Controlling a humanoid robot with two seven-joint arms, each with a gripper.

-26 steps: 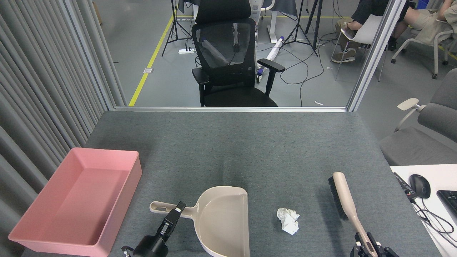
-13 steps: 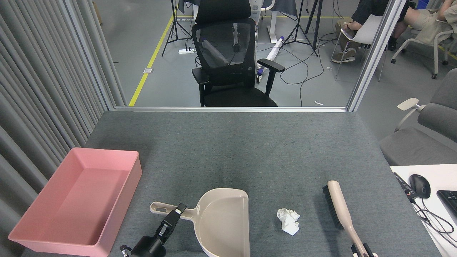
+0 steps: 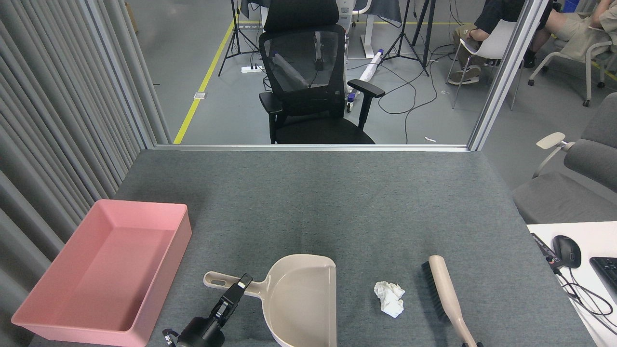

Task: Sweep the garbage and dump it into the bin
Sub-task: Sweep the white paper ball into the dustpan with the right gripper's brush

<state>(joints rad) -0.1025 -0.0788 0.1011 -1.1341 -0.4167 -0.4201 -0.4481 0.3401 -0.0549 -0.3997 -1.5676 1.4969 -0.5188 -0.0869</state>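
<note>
Grey felt tabletop (image 3: 337, 202) carries everything. My left tool (image 3: 239, 285) is clenched on the dustpan (image 3: 301, 301) handle. The garbage (image 3: 389, 298) lies between dustpan and brush (image 3: 443, 294) — the brush handle runs off the bottom edge, so the right tool is hidden. The bin (image 3: 103, 270) sits far left.

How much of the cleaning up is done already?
Hardly any so far. The left tool is on the dustpan handle, and the brush stands just right of the paper wad, bristles facing it. The right tool is out of view. The wad lies on the table, not in the pan, and the pink bin looks empty. Sweeping and dumping are left.
</note>
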